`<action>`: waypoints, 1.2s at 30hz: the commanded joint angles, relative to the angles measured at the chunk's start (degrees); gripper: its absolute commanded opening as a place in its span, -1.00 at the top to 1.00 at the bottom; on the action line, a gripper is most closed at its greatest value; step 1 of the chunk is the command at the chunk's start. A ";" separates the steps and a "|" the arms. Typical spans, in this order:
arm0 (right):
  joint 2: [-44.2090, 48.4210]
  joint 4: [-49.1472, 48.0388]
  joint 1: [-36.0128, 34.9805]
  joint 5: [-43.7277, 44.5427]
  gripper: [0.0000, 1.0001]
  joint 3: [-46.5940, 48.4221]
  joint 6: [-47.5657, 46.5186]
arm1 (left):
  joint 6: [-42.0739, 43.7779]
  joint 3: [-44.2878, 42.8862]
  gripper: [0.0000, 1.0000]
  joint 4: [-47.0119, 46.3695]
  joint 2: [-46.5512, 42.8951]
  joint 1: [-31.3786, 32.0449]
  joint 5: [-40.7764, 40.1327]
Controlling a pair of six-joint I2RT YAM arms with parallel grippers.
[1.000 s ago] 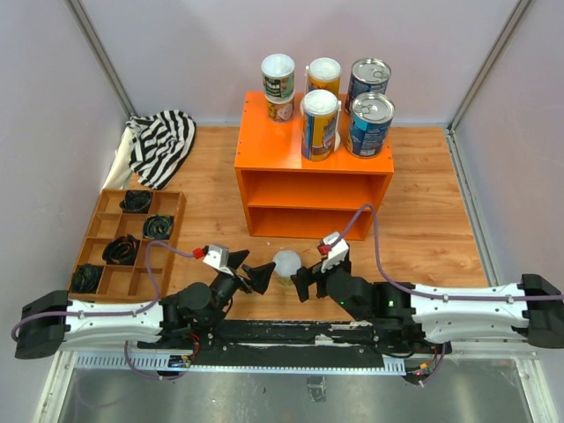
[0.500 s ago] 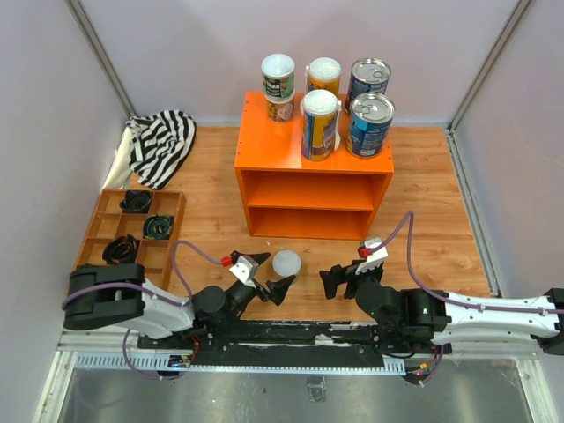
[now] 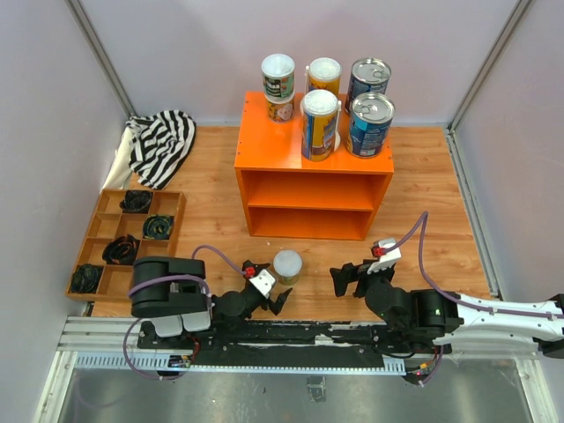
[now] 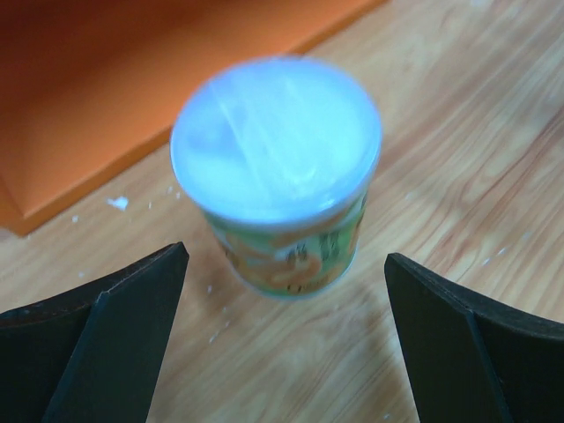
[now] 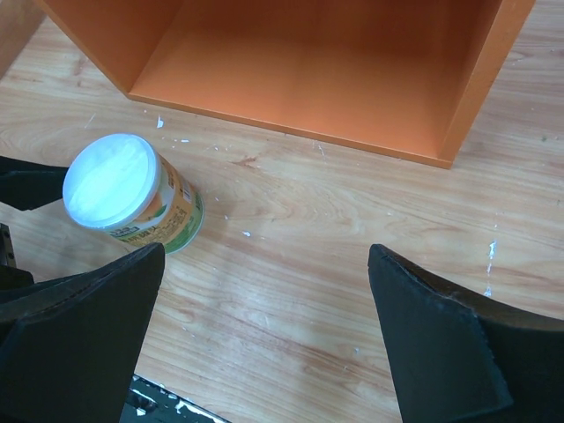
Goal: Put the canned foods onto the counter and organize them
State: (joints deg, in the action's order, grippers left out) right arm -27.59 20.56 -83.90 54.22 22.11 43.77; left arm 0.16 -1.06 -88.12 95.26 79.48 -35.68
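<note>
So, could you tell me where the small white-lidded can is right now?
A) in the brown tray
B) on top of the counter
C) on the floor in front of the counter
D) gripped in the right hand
C: the can stands upright on the floor in front of the counter, and the left hand and right hand are both open and not touching it.

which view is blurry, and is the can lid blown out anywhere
left wrist: the small can is smeared and soft, its white lid washed out; right wrist: same can crisp, lid bright but clean-edged; top external: sharp, even light, shade inside the counter.
</note>
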 commanded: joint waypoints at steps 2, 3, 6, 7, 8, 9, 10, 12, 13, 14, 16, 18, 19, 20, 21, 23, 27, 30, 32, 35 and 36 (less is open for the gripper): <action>-0.20 1.59 -0.64 2.03 -0.98 0.03 0.97 | 0.93 0.07 -0.99 -17.15 6.07 0.59 -4.55; -0.25 1.54 -0.65 2.03 -0.99 0.04 0.92 | 0.68 -0.32 -0.99 -17.16 6.61 0.59 -4.71; -0.35 1.21 -0.65 1.96 -0.98 -0.11 0.71 | 0.77 -1.64 -0.98 -17.21 7.30 0.59 -4.87; -0.44 0.97 -0.65 1.95 -0.99 -0.10 0.64 | 1.05 -2.28 -0.99 -17.26 7.22 0.59 -4.41; -0.63 0.93 -0.65 1.95 -0.99 -0.11 0.62 | 1.50 -2.82 -0.99 -17.24 7.05 0.59 -3.81; -0.74 0.81 -0.65 1.90 -0.98 -0.13 0.57 | 1.97 -3.34 -0.99 -17.26 6.78 0.59 -3.07; -0.95 0.55 -0.65 1.86 -0.99 -0.14 0.54 | 2.48 -3.93 -0.99 -17.25 6.59 0.59 -2.59; -1.29 0.24 -0.65 1.73 -0.98 -0.01 0.33 | 3.61 -5.20 -0.99 -17.23 6.21 0.59 -2.29; -1.39 0.05 -0.65 1.73 -0.98 0.03 0.21 | 4.24 -5.83 -0.99 -17.26 6.23 0.59 -2.35; -1.51 -0.04 -0.63 1.69 -0.98 0.04 0.15 | 4.76 -6.40 -0.98 -17.23 6.25 0.54 -2.42; -1.57 -0.21 -0.60 1.59 -0.98 0.12 -0.07 | 5.33 -7.50 -0.99 -17.26 6.43 0.37 -2.88; -1.43 -0.45 -0.65 1.43 -0.99 0.21 -0.37 | 5.10 -8.25 -0.99 -17.25 6.51 -0.16 -3.30; -1.43 -0.49 -0.65 1.38 -0.98 0.27 -0.50 | 4.61 -8.40 -0.99 -17.26 6.51 -0.65 -3.41; -1.41 -0.47 -0.64 1.34 -0.99 0.30 -0.60 | 4.08 -8.50 -0.99 -17.26 6.52 -1.17 -3.55; -1.45 -0.54 -0.65 1.33 -0.99 0.30 -0.73 | 3.49 -8.51 -0.99 -17.26 6.44 -1.68 -3.80; -1.41 -0.83 -0.65 1.26 -0.99 0.30 -1.07 | 2.42 -8.54 -0.99 -17.26 6.19 -2.82 -3.25; -1.63 -1.22 -0.65 1.44 -0.98 0.38 -1.61 | 2.12 -9.70 -0.99 -17.26 6.16 -4.42 -1.34; -1.90 -1.23 -0.65 1.63 -0.99 0.60 -1.99 | 2.35 -10.94 -0.99 -17.26 6.36 -5.13 -0.21; -1.90 -1.24 -0.65 1.76 -0.98 0.76 -2.22 | 2.25 -11.75 -0.99 -17.24 6.58 -5.58 0.46; -1.95 -1.29 -0.65 1.90 -0.98 0.91 -2.37 | 1.82 -12.65 -0.99 -17.26 6.97 -6.15 1.15; -2.02 -1.28 -0.60 1.94 -0.99 0.94 -2.45 | 1.58 -12.84 -0.99 -17.26 7.22 -6.32 1.14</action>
State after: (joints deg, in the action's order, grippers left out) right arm -29.61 19.66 -83.90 54.26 22.11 42.02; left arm 2.31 -12.69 -88.07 101.95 73.93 -35.64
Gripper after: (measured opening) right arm 0.993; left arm 0.993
